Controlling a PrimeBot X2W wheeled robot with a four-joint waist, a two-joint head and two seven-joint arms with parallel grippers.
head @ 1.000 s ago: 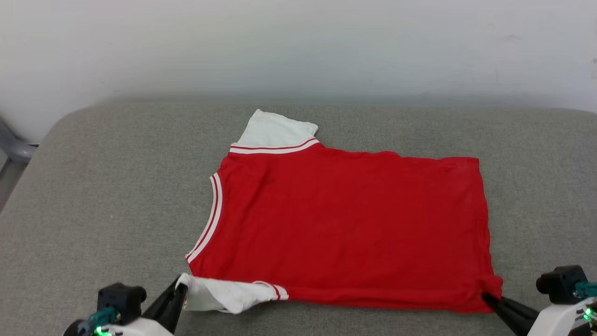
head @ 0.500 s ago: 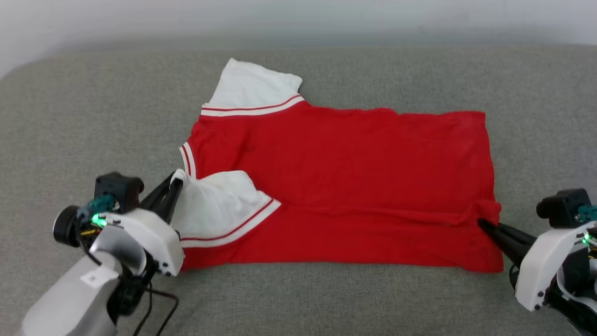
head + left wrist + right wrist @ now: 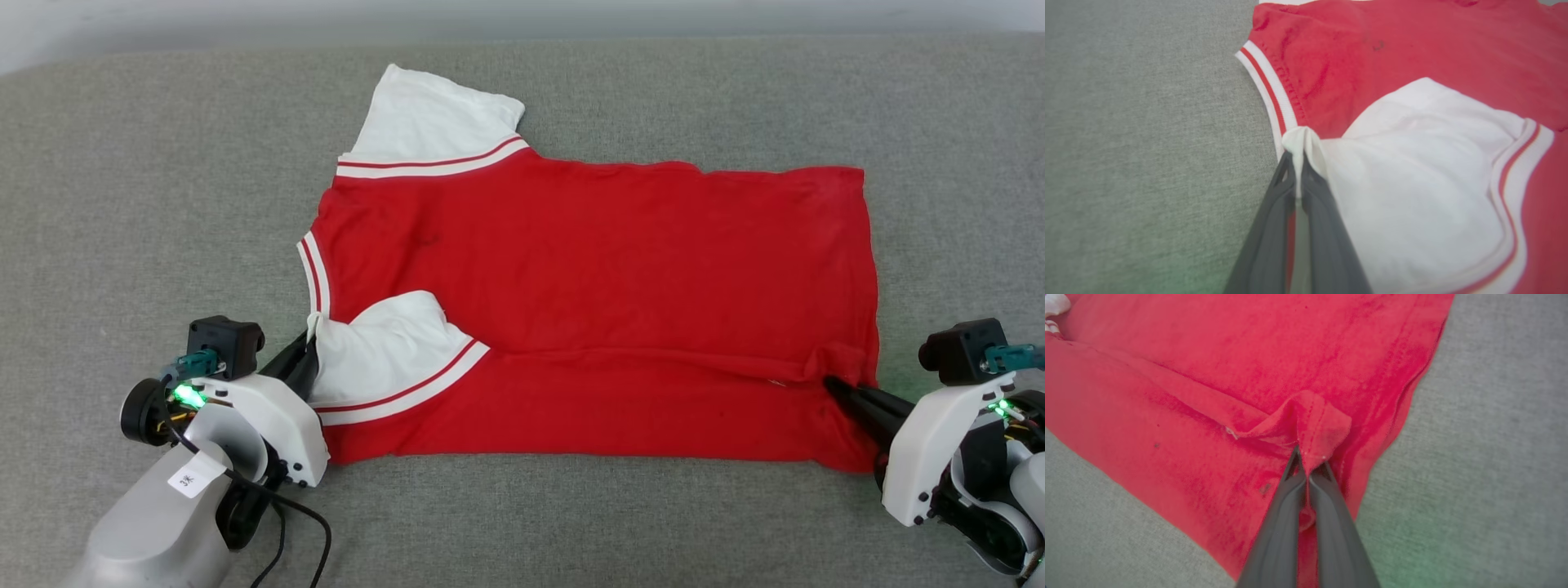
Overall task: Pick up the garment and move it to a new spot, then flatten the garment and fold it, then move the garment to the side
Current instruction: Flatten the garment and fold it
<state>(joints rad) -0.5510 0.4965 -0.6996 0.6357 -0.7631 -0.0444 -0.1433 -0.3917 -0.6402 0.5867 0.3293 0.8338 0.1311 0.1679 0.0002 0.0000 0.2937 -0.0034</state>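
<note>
Soft matt knit cloth makes the garment [image 3: 588, 269], lying on a coarse grey woven fabric surface [image 3: 147, 204].

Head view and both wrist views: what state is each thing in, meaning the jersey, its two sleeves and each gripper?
Red jersey T-shirt: lying on the grey padded surface, plain side up, near edge folded over the body.
Near sleeve: turned over onto the red body.
Far sleeve: spread flat, unfolded.
Left gripper: shut on the near sleeve's edge.
Right gripper: shut on a bunched hem corner.
</note>
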